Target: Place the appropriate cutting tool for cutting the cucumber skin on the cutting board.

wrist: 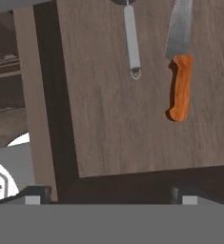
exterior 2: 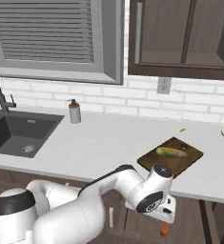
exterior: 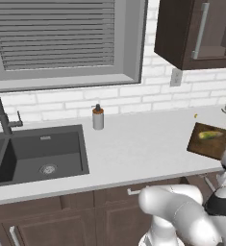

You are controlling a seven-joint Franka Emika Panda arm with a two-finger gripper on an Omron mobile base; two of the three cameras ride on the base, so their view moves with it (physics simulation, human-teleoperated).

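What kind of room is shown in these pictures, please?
A home kitchen, rendered: a dark grey recessed sink with a black curved faucet under a window, dark brown wooden wall cabinets, and a flat dark brown wooden cutting board holding a small yellow-green cucumber.

This is a home kitchen: a dark sink [exterior: 40, 156] with a tall faucet [exterior: 1, 113] is set into a pale countertop [exterior: 133, 144] under a louvred window [exterior: 56, 33]. A white brick backsplash [exterior 2: 132, 100], dark wood cabinets [exterior 2: 180, 35], a soap dispenser [exterior: 98, 117] and a cutting board [exterior 2: 170, 157] carrying a cucumber [exterior 2: 171, 152] confirm it. A wood-lined drawer [wrist: 113, 119] holds an orange-handled knife [wrist: 180, 71].
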